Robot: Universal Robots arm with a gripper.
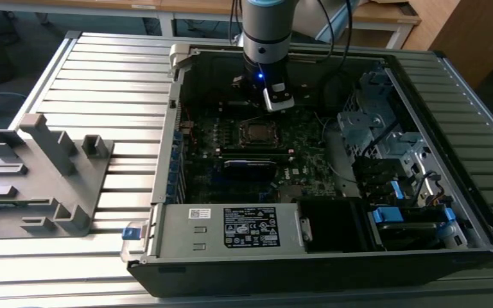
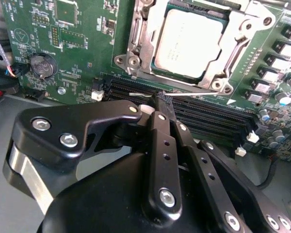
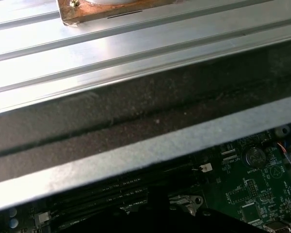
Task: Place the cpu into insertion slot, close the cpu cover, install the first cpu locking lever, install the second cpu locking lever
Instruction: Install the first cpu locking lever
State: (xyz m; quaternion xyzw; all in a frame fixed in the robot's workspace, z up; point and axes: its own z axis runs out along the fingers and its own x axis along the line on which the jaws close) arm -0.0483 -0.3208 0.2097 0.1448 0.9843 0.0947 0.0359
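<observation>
The arm's gripper [image 1: 278,102] hangs inside the open computer case [image 1: 452,83], just beyond the insertion slot [image 1: 256,132], whose contents are too dark to make out.

Arm [image 1: 264,29]: silver-grey cylindrical tube with pale blue joint cap, black wrist section below, small blue LED lit on it, white camera block bolted at the wrist. Dark cables trail behind. Tool [image 2: 163,103]: matte black linkage arms, silver hex-socket screws at pivots, rows of small holes along the links, polished metal band on the body.

A lab or workshop: an open computer case [image 1: 315,192] lies on a ribbed aluminium worktable [image 1: 101,83] beside wooden desks [image 1: 384,16].
</observation>
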